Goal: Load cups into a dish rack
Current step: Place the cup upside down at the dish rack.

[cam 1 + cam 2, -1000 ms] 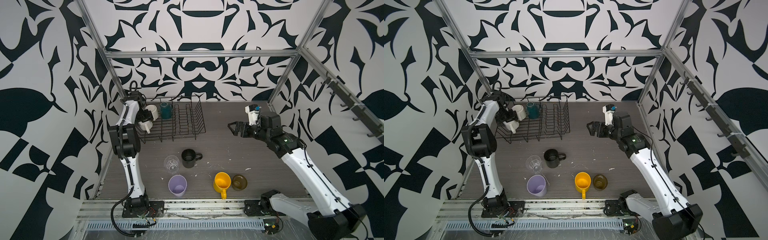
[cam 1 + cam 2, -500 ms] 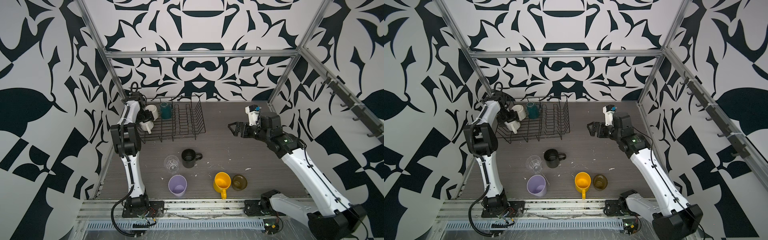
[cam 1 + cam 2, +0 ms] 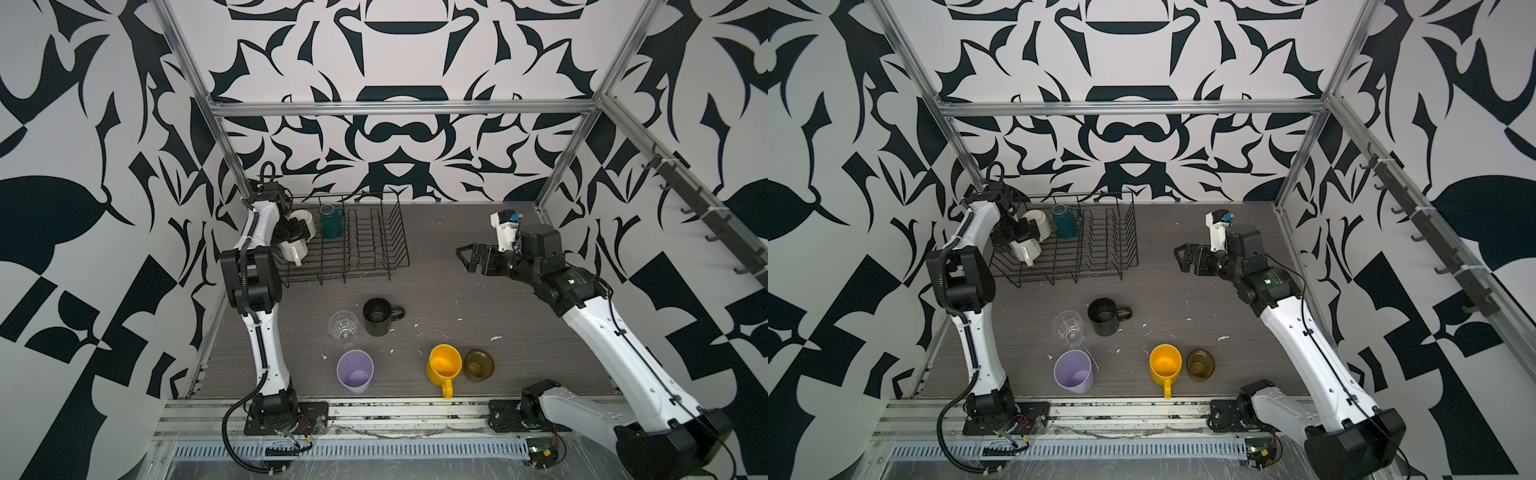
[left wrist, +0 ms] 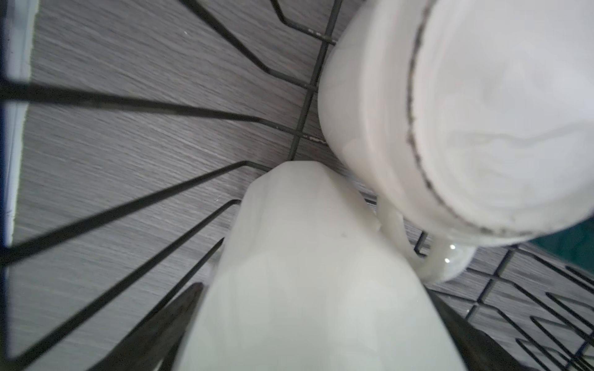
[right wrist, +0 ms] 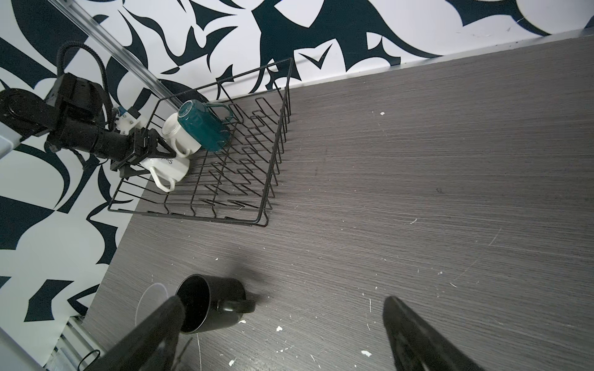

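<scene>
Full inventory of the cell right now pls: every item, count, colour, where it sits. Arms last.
table: 1, grey wood-grain, floor of the cell
dish rack: 1, black wire, far left of table
teal mug: 1, teal, upside down at the rack's back
cream mug: 1, cream, in rack beside teal mug
white mug: 1, white, in rack between left jaws
black mug: 1, black, mid-table
clear glass: 1, clear, beside black mug
lilac tumbler: 1, lilac, near front edge
yellow mug: 1, yellow, near front edge
olive-brown glass: 1, olive-brown, beside yellow mug
left gripper: 1, black, in rack; grip unclear
right gripper: 1, black, open, empty, above table
</scene>
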